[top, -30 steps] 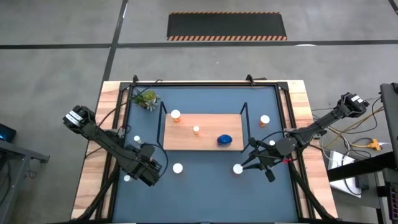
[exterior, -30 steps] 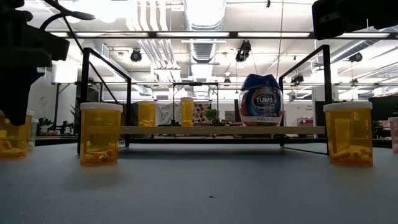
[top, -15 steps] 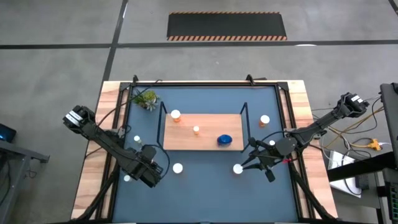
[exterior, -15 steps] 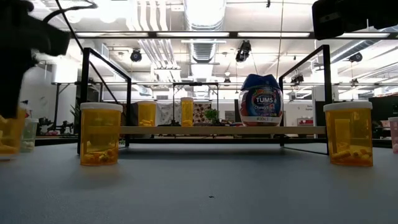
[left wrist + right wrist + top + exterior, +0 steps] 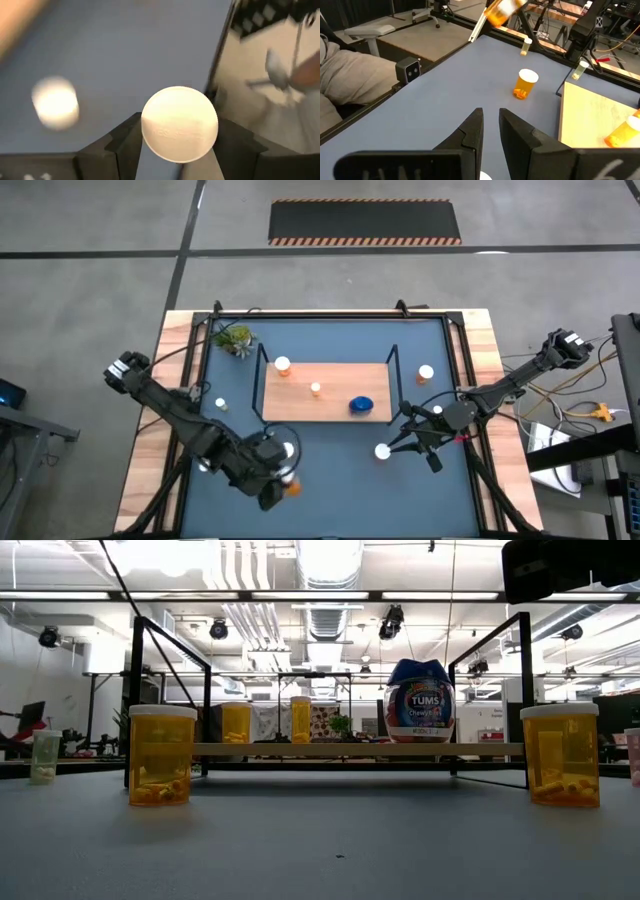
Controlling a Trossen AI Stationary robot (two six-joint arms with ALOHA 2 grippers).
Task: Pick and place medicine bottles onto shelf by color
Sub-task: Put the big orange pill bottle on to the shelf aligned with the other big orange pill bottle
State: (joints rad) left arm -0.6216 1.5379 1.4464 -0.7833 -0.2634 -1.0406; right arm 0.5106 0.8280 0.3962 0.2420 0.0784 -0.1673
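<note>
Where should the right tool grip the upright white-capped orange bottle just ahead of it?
Grip the white-capped orange bottle round its body, below the cap, coming in level from the side of the right tool: it stands upright, with straight round walls.

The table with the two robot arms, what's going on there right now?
The left hand holds an orange bottle by its sides, lifted over the near part of the blue mat. The right hand hangs almost closed beside another white-capped bottle, not gripping it. On the wooden shelf stand two orange bottles and a blue bottle. More bottles wait on the mat.
</note>
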